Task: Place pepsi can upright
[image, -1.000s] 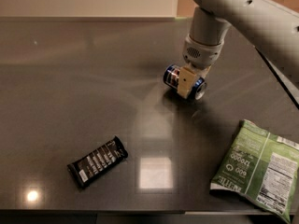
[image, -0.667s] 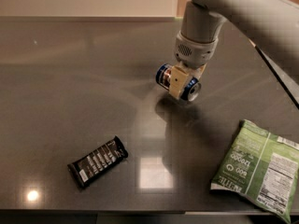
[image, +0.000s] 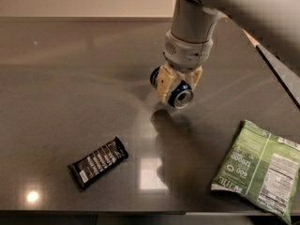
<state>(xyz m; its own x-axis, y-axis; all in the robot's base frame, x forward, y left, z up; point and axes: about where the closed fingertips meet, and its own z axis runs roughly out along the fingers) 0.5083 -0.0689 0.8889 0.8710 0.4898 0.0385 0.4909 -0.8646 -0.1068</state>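
The pepsi can [image: 175, 93] is a dark blue can with silver ends. It lies sideways between the tan fingers [image: 164, 82] of my gripper [image: 177, 84], lifted above the dark table [image: 70, 78], with one silver end facing the camera. My gripper is shut on the can, hanging from the grey arm that comes in from the upper right. The can's shadow falls on the table just below it.
A black snack bar [image: 98, 162] lies on the table at the front left. A green chip bag [image: 262, 168] lies at the front right. The table's right edge runs diagonally at the far right.
My gripper has lifted the can off the table and carried it left and toward the camera. The snack bar and chip bag have not moved.
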